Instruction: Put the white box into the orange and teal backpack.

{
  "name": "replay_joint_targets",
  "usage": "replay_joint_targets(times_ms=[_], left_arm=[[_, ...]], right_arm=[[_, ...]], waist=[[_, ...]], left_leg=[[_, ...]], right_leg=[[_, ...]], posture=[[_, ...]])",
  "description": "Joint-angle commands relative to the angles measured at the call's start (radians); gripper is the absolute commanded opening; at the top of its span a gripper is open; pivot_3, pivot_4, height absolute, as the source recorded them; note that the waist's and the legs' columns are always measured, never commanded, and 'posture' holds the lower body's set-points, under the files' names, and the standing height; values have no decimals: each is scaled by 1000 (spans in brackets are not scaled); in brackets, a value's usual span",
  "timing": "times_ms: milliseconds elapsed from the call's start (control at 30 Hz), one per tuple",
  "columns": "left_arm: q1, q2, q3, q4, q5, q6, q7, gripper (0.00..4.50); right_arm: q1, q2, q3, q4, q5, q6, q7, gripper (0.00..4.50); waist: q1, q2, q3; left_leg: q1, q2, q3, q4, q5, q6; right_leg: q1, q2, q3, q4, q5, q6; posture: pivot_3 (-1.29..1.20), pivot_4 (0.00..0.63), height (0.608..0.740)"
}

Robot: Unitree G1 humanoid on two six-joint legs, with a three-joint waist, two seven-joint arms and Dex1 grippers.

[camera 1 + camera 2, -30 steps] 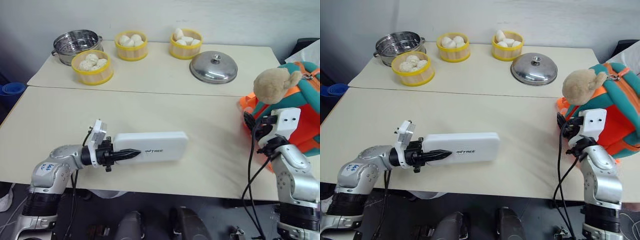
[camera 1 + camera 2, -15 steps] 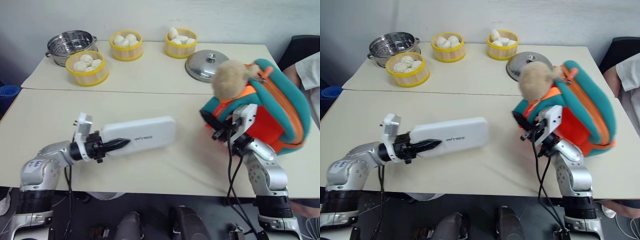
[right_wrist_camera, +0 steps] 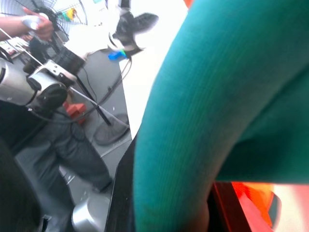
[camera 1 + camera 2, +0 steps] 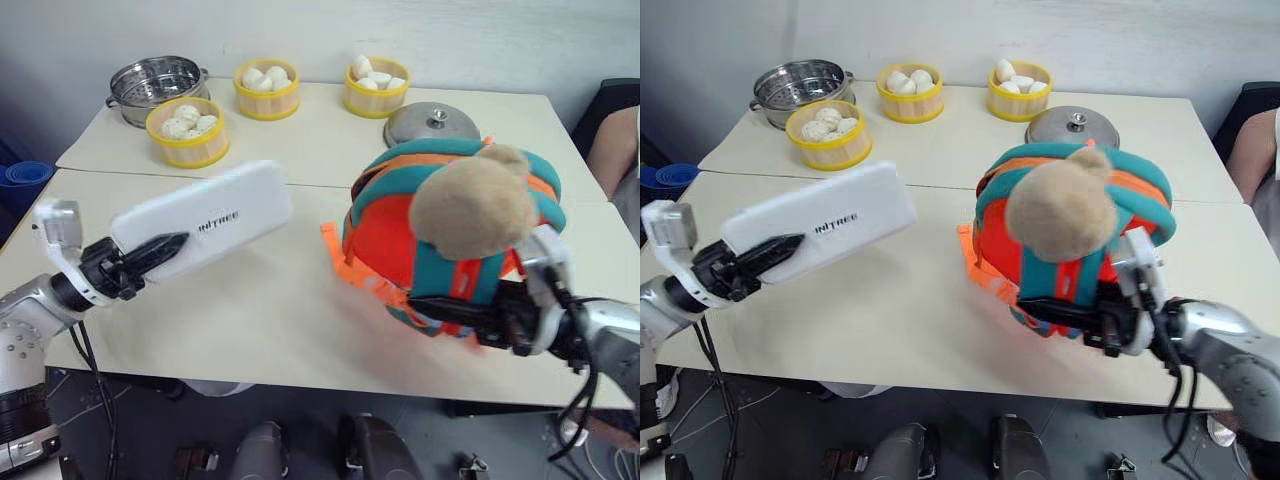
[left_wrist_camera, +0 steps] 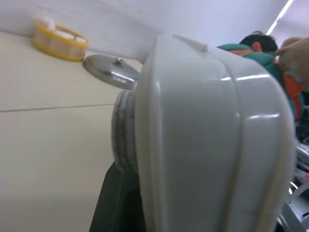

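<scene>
Step in hand: I judge I am lining the white box (image 4: pixel 205 219) up with the orange and teal backpack (image 4: pixel 440 235) before any insertion.
Left hand: my left hand (image 4: pixel 150 255) is clamped on the near end of the box, one black finger lying along its top face.
White box: off the table (image 4: pixel 270 330) over the front left part, far end tilted up and aimed toward the backpack, with a clear gap between them.
Right hand: my right hand (image 4: pixel 455 318) is pinched together on the teal edging at the bag's lower front, near the table's front edge, right of middle.
Backpack: held up off the table, orange straps (image 4: pixel 355 272) hanging on the side toward the box, the plush bear head (image 4: pixel 470 205) facing me.
Opening: I cannot tell from here where the mouth is or whether it is unzipped.
How to do it well: I would turn the bag so its mouth faces the box, hold the fabric taut, then feed the box in narrow end first along its length.
Risk: the box may snag on a strap or the bear head; the one-ended grip lets it droop or twist.
Clearance: the steamer baskets (image 4: pixel 185 132) and metal lid (image 4: pixel 430 123) sit toward the back edge, out of the way.
</scene>
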Motion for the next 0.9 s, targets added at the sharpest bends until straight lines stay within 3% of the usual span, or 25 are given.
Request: replay_joint_targets(times_ms=[33,200,433,700,900], left_arm=[[-72,12,-49,-88,-13,-36,-10,1192],[-308,-73,-256,11,179,-231,-11,1192],[-517,-143,-462,220,345,-397,-178,1192],[-586,-172,-552,280,413,-459,-295,1192],[-829,-272,-755,401,641,-480,-262,1192]], right_arm=[[3,-33,-57,24,49,37,43,38],[6,-41,-33,54,-2,46,90,38],[4,-17,-17,60,-45,37,104,38],[47,27,-21,20,-61,16,76,38],[23,48,8,23,-83,2,61,38]], waist=[[5,0,0],[27,0,0],[21,0,0],[25,-1,0],[41,0,0]], left_leg=[[0,0,0,0,0,0],[0,0,1,1,0,0],[-2,-1,3,2,2,-2],[-4,0,2,5,2,-3],[-11,-1,-2,17,-3,7]], right_leg=[[0,0,0,0,0,0],[0,1,-1,0,1,1],[0,2,0,-2,2,3],[0,3,-1,-2,2,4],[-1,2,-3,-1,4,7]], posture=[[0,150,740],[0,150,740],[0,150,740],[0,150,740],[0,150,740]])
